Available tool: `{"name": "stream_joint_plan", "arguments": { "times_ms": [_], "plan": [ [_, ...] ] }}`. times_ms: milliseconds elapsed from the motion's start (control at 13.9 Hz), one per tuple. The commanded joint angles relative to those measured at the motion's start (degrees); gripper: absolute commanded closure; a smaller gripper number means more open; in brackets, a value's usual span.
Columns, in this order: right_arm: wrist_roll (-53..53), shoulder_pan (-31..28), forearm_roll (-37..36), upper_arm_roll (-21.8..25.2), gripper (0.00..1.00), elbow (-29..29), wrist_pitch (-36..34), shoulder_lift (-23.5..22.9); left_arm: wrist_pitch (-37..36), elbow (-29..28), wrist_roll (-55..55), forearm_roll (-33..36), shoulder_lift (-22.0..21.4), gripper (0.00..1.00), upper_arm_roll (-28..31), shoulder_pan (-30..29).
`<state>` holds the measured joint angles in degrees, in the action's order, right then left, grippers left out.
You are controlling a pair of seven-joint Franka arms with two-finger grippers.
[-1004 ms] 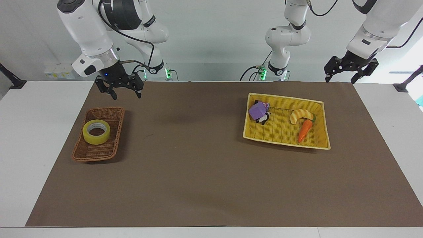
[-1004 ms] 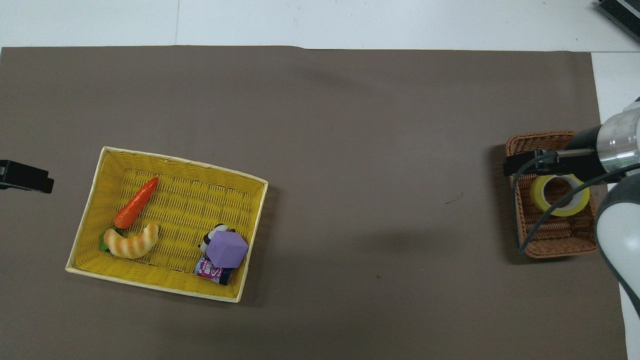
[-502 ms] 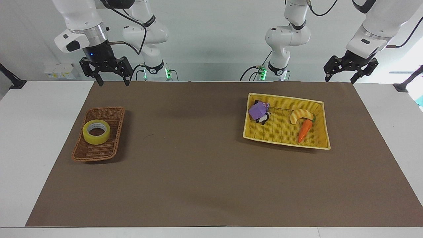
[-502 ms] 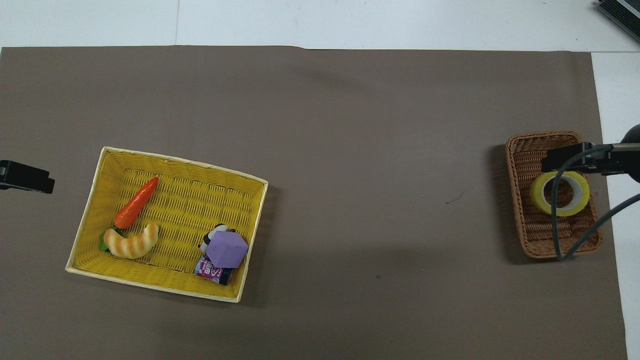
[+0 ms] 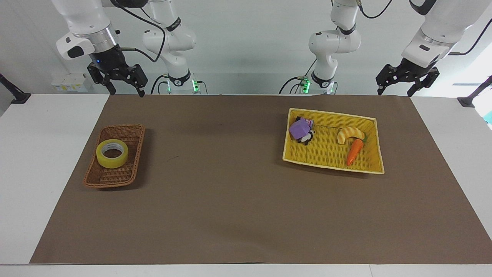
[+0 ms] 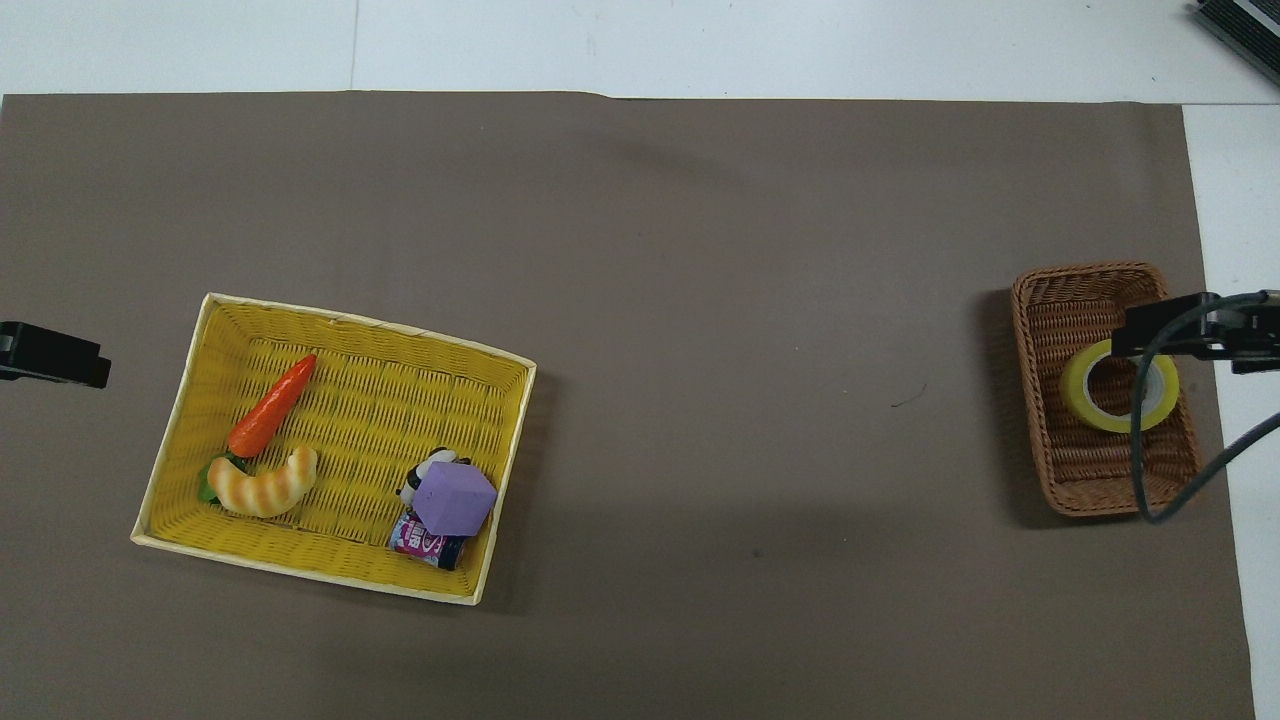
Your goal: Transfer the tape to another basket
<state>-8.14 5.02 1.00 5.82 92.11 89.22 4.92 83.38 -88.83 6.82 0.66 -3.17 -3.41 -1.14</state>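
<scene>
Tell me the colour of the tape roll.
Translucent yellow, pale core; the tape shows best in the facing view.

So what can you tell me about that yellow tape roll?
The tape is a fat ring of see-through yellow with a pale cardboard middle and an open hole. It lies flat, hole facing up, inside the small brown wicker basket, about midway along it, at the right arm's end of the table. It rests on the basket's woven floor. Nothing grips it: the right gripper hangs open up in the air, well clear of it.
</scene>
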Motion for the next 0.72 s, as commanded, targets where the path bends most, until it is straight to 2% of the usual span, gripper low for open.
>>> {"name": "stream_joint_plan", "arguments": {
  "times_ms": [0,359,646],
  "plan": [
    [2.1,-2.2,-0.9,-0.3,0.00,2.3,0.1,1.8,-0.3,-1.4,0.1,-0.6,-1.5,0.00,0.1,-0.1],
    [5.0,-1.6,-2.0,-1.2,0.00,1.6,-1.1,1.8,-0.2,-1.5,0.1,-0.6,-1.5,0.00,0.1,-0.3],
    [6.0,-1.3,-6.2,-2.7,0.00,-0.9,-0.4,1.1,-0.2,-1.7,0.0,-0.6,-1.6,0.00,0.1,-0.4]
  ]
}}
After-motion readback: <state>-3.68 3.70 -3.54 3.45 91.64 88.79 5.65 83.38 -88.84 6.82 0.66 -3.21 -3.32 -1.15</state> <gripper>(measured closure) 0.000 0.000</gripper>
